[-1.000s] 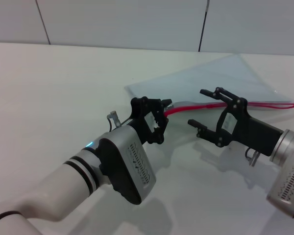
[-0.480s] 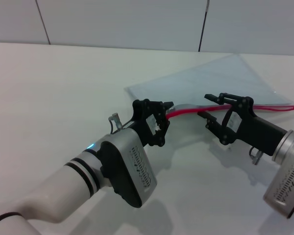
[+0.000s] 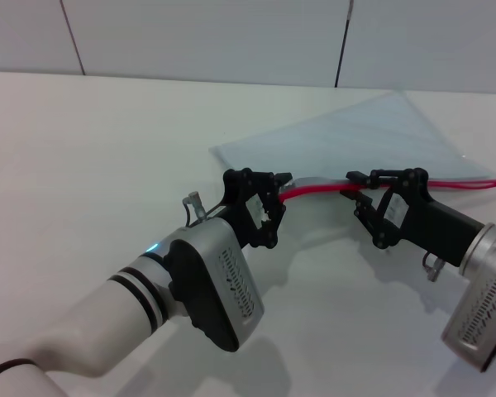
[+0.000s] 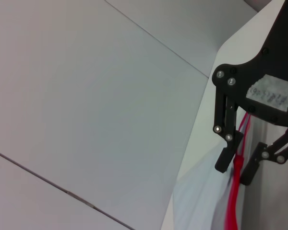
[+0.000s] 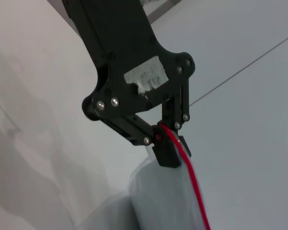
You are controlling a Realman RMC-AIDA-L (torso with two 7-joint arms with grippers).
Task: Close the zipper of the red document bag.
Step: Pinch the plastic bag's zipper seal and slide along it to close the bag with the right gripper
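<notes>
The red document bag (image 3: 372,136) is held up at the front off the white table, a pale translucent pouch with the red zipper (image 3: 314,187) along its near edge. My left gripper (image 3: 274,192) is at the zipper's left end. The right wrist view shows this left gripper (image 5: 168,143) shut on the zipper (image 5: 197,191) at the bag's corner (image 5: 158,201). My right gripper (image 3: 360,188) sits a little further right on the same strip. In the left wrist view, the right gripper (image 4: 236,165) has its fingers (image 4: 224,160) still a little apart on either side of the zipper (image 4: 233,201).
The white table (image 3: 107,149) stretches out to the left and in front of the bag. A panelled grey wall (image 3: 207,33) stands behind it. The two arms lie close together over the table's near middle.
My right gripper has moved in over the zipper and its fingers have gone from wide apart to nearly closed around the strip. The left gripper has kept its hold in place.
</notes>
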